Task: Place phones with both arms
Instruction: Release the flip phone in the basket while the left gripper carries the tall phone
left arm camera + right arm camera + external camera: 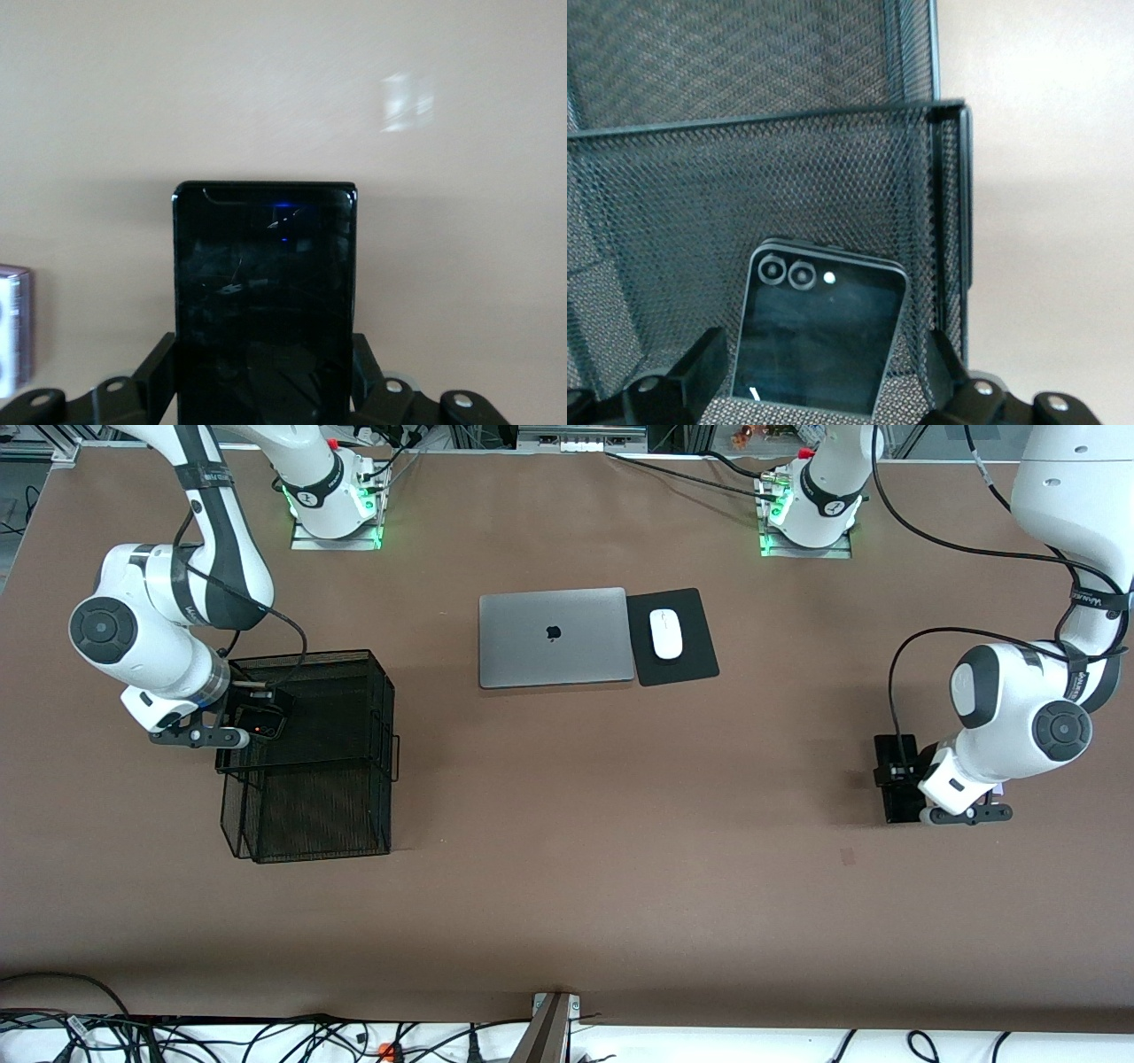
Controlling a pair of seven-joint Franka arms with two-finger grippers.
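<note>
Phones first: from the front view, my right claw (232, 724) sits over the upper tier of the black mesh tray (354, 691), with the folded black phone (259, 723) right under it. My left claw (921, 784) holds the long black phone (895, 779) above the brown table (567, 868). Left wrist view: fingers (159, 367) clenched on the slab's sides, a lilac phone (13, 328) just beside. Right wrist view: fingers (700, 359) spread, released; the folded phone lies on the mesh between them.

folded phone (819, 332) in upper tray (341, 691), mouse (665, 634) on pad (687, 651)
</note>
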